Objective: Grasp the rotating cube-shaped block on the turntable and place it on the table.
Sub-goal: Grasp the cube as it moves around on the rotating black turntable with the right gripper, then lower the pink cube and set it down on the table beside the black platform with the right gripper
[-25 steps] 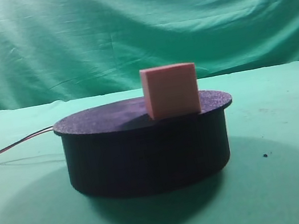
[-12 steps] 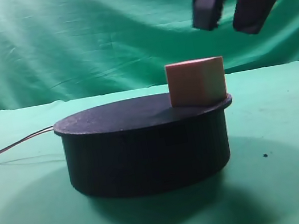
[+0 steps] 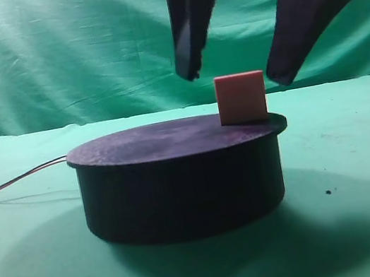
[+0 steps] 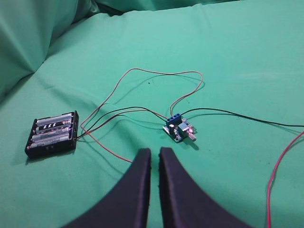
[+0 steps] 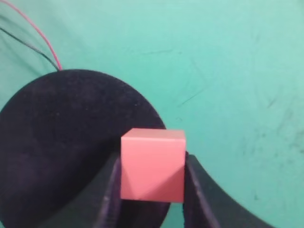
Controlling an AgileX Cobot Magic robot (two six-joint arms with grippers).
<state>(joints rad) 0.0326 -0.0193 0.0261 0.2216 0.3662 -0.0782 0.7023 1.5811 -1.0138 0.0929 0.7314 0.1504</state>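
Note:
The pale pink cube-shaped block (image 3: 241, 98) stands on the right part of the black turntable (image 3: 178, 182), near its rim. My right gripper (image 3: 234, 76) is open and hangs over the block, one dark finger (image 3: 186, 45) to its left and the other just above its right side, neither touching it. In the right wrist view the block (image 5: 152, 166) sits between the two fingers of the right gripper (image 5: 153, 160), over the turntable's edge (image 5: 61, 142). My left gripper (image 4: 154, 151) is shut and empty, low over the green table (image 4: 237, 57), away from the turntable.
A black battery holder (image 4: 52, 135) and a small blue circuit board (image 4: 179, 128) lie on the table, joined by red and black wires (image 4: 142, 71). Thin wires (image 3: 14, 183) run left from the turntable. A wrinkled green backdrop (image 3: 83, 49) hangs behind.
My right gripper came down from the upper right and now straddles the block from above. The block rode the turntable from the front rim round to the right and back.

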